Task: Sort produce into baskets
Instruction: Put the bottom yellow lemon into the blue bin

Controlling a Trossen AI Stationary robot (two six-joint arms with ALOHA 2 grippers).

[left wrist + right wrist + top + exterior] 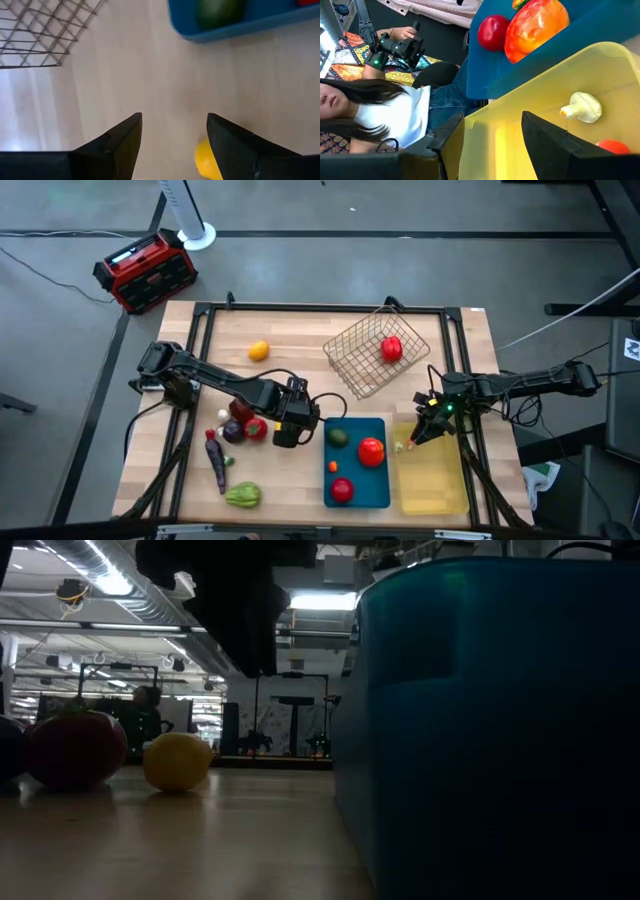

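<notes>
Inside, blue tray [380, 485] holds red, orange, green produce [371, 450].

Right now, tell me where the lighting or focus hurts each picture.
Low view: dim and backlit by ceiling lights, the blue tray a dark wall, the tomato and lemon shaded. Left wrist view: soft focus on the wire basket, pale washed table. Right wrist view: light glows through the yellow tray. High view: evenly lit, small items tiny.
</notes>
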